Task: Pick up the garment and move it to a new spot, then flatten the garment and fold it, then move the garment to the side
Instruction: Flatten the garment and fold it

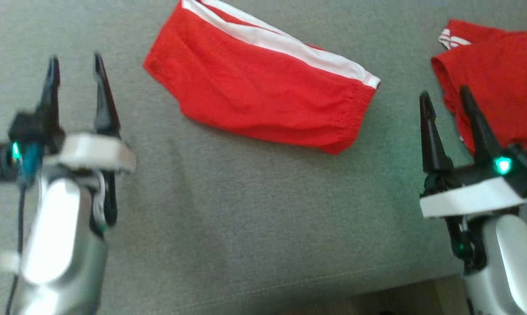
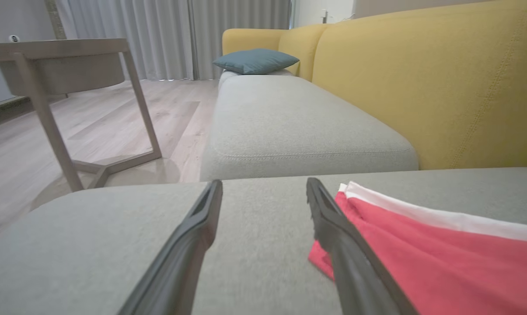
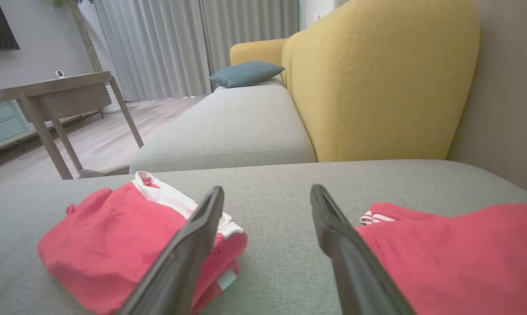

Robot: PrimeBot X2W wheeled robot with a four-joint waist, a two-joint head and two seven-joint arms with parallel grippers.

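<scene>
- The left tool (image 1: 75, 65) and right tool (image 1: 444, 98) gape wide, empty.
- The red shorts (image 1: 254, 92) lie upper centre on the sofa seat (image 1: 246, 218), between them, long axis slanting down-right (either arm seems equally near).

left end effector (image 1: 75, 59): fingers apart, raised | right end effector (image 1: 444, 92): fingers apart, raised

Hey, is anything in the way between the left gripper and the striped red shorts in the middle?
Nothing visible. Only bare grey cushion lies between the open left gripper and the shorts. The other red garment sits off to the right, by the right gripper, out of that path.
</scene>
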